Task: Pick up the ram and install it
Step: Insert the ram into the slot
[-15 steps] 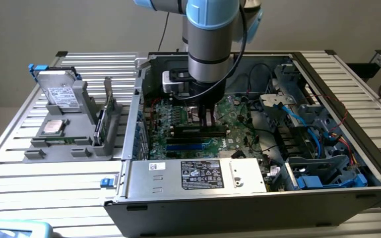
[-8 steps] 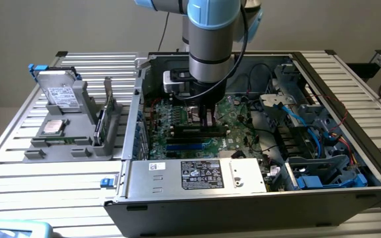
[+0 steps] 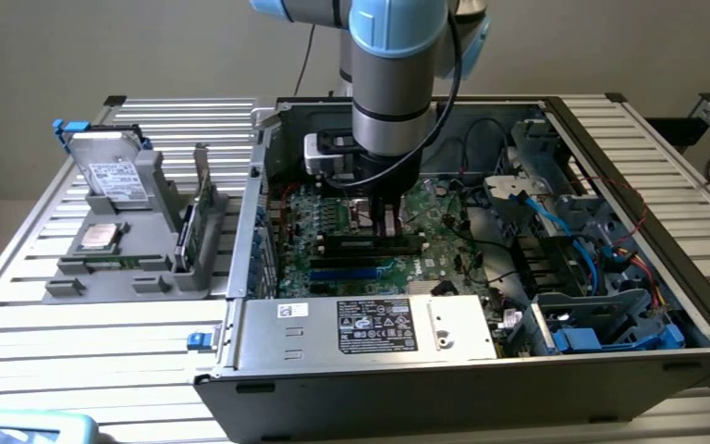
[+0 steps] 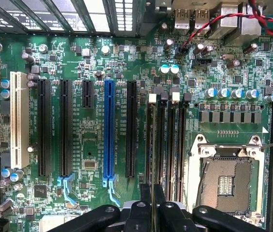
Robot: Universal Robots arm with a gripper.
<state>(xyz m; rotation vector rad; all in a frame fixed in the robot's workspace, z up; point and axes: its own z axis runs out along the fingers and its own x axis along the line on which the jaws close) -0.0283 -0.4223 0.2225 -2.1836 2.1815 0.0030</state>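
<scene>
Robotics lab, aluminium-slat bench [image 3: 96, 342], opened PC case [image 3: 454, 388] (robot arm [image 3: 392, 83] overhead)

Bare metal frames a glossy board
Ribbed bare-metal tabletop [image 3: 34, 314]; matt dark metal case [image 3: 454, 398]; glossy green motherboard [image 4: 93, 140]; blue plastic slot [image 4: 109, 130]; matt black hand [image 4: 151, 191].
</scene>
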